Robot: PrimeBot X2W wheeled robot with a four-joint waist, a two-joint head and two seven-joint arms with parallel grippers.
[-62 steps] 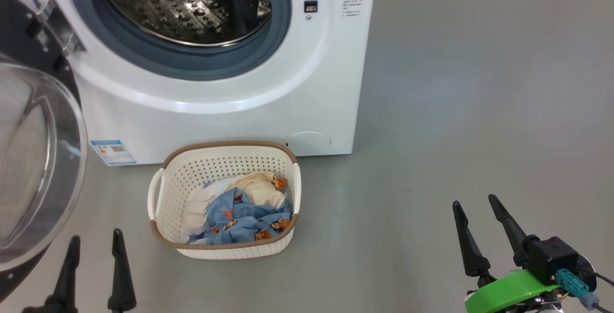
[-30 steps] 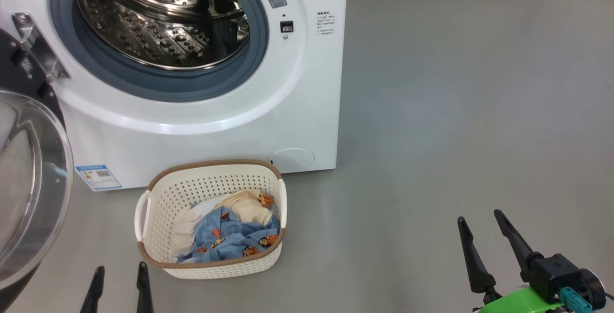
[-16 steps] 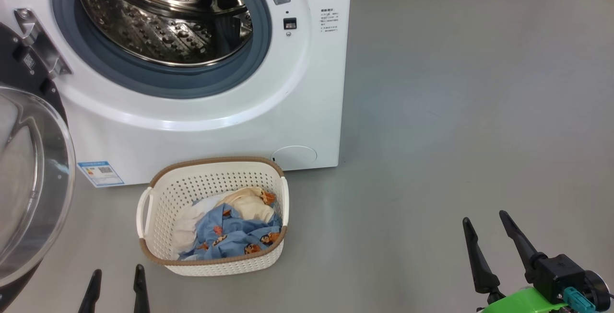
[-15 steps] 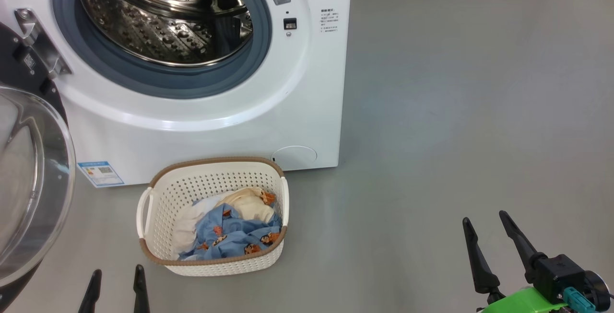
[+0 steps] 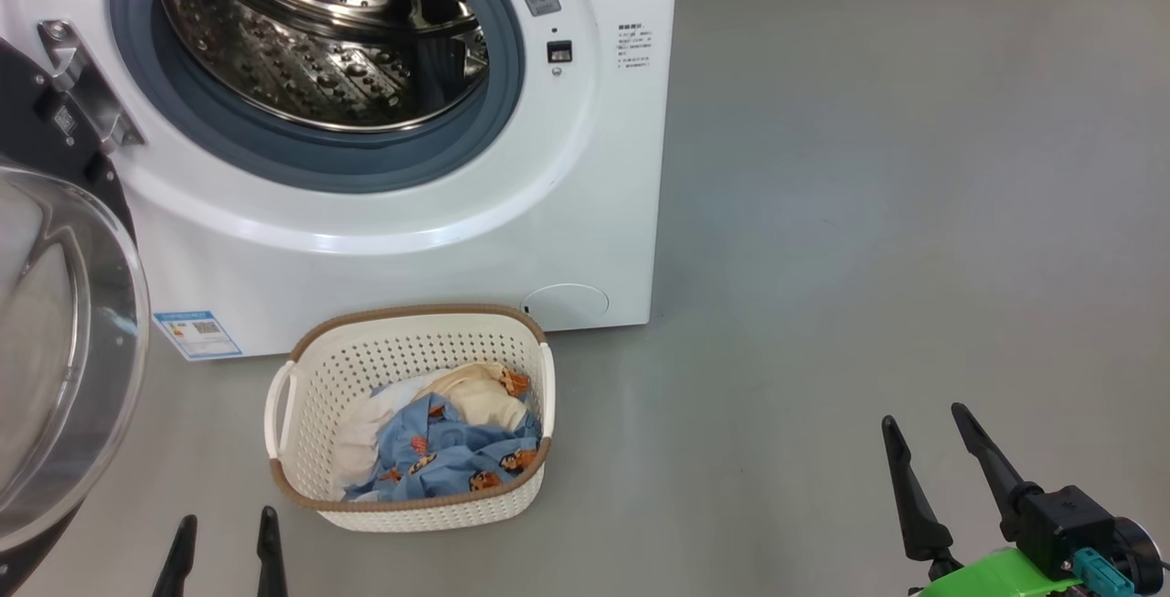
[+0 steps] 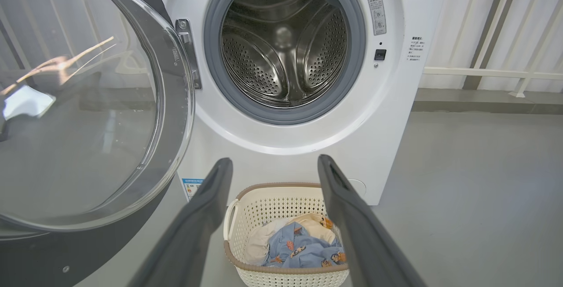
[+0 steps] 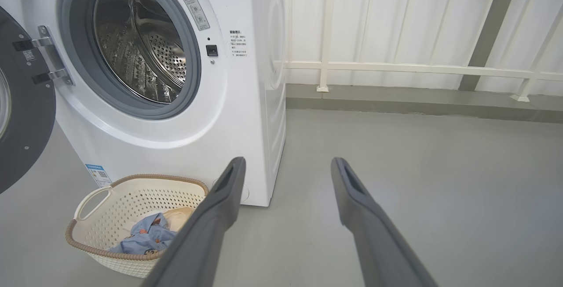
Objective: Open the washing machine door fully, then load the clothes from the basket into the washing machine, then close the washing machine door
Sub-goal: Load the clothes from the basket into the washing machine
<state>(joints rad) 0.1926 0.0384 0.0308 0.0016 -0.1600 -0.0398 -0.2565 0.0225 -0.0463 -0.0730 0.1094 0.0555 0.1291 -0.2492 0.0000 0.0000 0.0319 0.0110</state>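
Note:
The white washing machine [image 5: 384, 240] [image 6: 387, 115] [image 7: 246, 115] stands with its steel drum [image 5: 329, 39] bare. Its door [image 5: 55, 341] [image 6: 83, 102] [image 7: 22, 115] hangs swung out to the left. On the floor before the machine sits the cream basket [image 5: 302, 414] [image 6: 246, 216] [image 7: 96, 208], holding blue printed, cream and white clothes [image 5: 448, 451] [image 6: 299, 245] [image 7: 149, 234]. My left gripper [image 5: 224, 533] [image 6: 275, 166] is open, low and just left of the basket. My right gripper [image 5: 923, 428] [image 7: 286, 164] is open over bare floor, far right of the basket.
Grey floor [image 5: 868, 213] stretches wide to the right of the machine. A white railing and wall [image 7: 418, 58] run behind it. The open door takes up the room at the left.
The head camera has shifted slightly, so the machine and basket sit a little further right in the picture. Both grippers stay open and nearly still.

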